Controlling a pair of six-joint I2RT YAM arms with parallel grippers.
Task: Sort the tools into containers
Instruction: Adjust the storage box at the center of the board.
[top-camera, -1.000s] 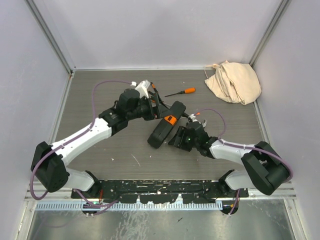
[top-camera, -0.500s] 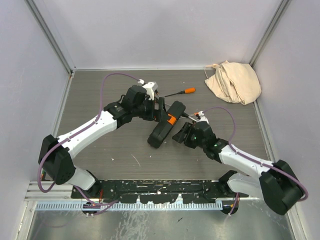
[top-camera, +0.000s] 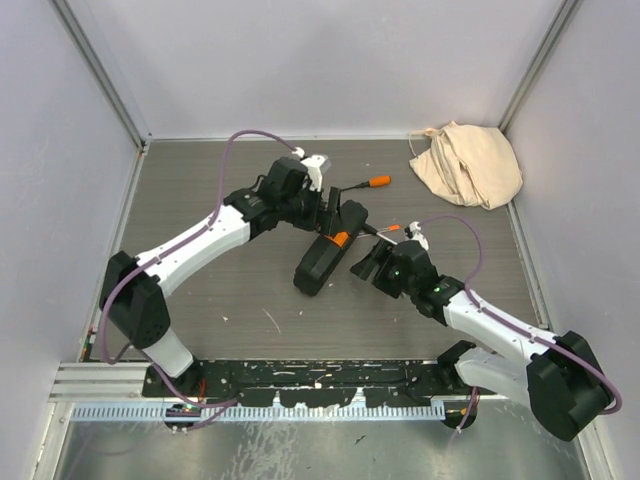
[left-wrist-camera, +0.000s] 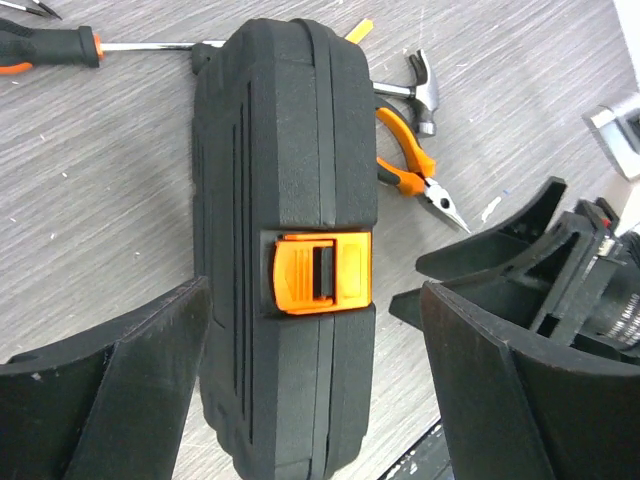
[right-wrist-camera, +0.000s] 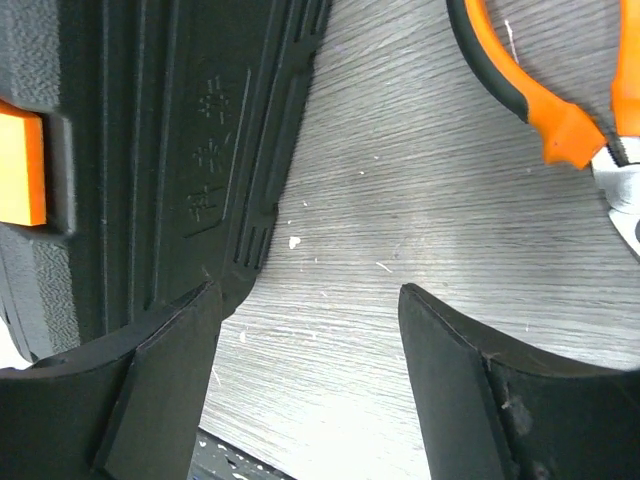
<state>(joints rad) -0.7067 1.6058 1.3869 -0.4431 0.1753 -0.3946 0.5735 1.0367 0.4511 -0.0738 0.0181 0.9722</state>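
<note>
black tool case (top-camera: 328, 250) lies shut on the bench (top-camera: 220, 300), orange latch (left-wrist-camera: 318, 272) up; left hand (left-wrist-camera: 312, 300) spread wide astride it, gripping nothing; right hand (right-wrist-camera: 308, 295) open, empty, at its edge.

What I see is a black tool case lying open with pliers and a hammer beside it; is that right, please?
Not quite: the tool case is shut, its orange latch closed, as the left wrist view shows; pliers and hammer do lie beside it.

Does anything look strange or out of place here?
Yes. The black tool case is shut, yet the pliers, the hammer and the screwdriver lie outside it.
</note>
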